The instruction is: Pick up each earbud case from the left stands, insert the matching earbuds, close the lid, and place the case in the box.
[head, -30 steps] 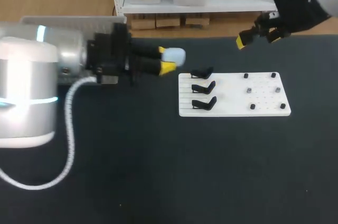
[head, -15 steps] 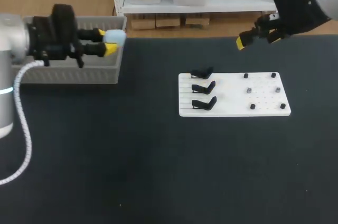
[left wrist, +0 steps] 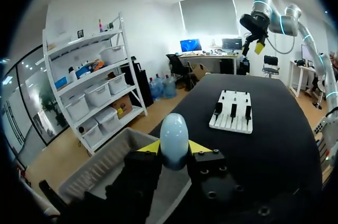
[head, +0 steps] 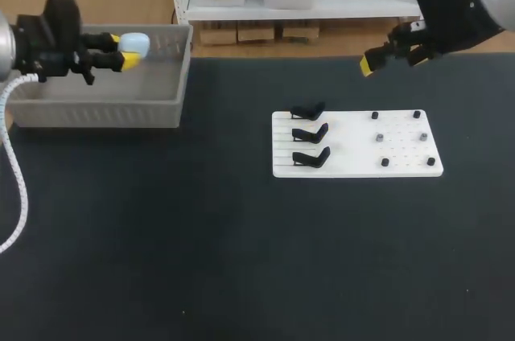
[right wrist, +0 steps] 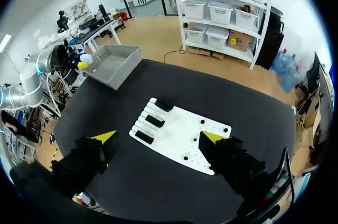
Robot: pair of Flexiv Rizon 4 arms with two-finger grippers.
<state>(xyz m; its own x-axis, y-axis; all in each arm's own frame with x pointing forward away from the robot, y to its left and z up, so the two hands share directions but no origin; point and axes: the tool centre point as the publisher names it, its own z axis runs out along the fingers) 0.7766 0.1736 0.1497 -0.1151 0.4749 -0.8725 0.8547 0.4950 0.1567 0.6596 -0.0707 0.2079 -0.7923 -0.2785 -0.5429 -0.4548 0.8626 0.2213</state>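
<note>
The pale blue earbud case (head: 134,42) is sitting clamped between the left jaws, one yellow tip pressing on each side of it and its rounded end poking out past them. In the left wrist view the earbud case (left wrist: 174,140) is standing up between those tips with its lid shut. The left arm (head: 56,35) is coming in from the left and holding the case over the grey box (head: 96,112), near the box's far wall. How high above the box floor it is hanging I cannot tell. Seen from the wrist, the grey box (left wrist: 97,166) is lying right under the jaws.

The box is resting at the rear left of the dark worktop (head: 241,260). Well apart from it, toward the right, a white board (head: 354,166) is lying flat. It is carrying three black stands (head: 311,133) in a column on its left side and several small dark pieces (head: 378,137) dotted over its right side. The right arm (head: 451,3) is hanging above the worktop's far right edge, beyond the board, and the right jaws are spread wide apart with nothing between them. The right wrist view is looking down on the white board (right wrist: 182,137).
</note>
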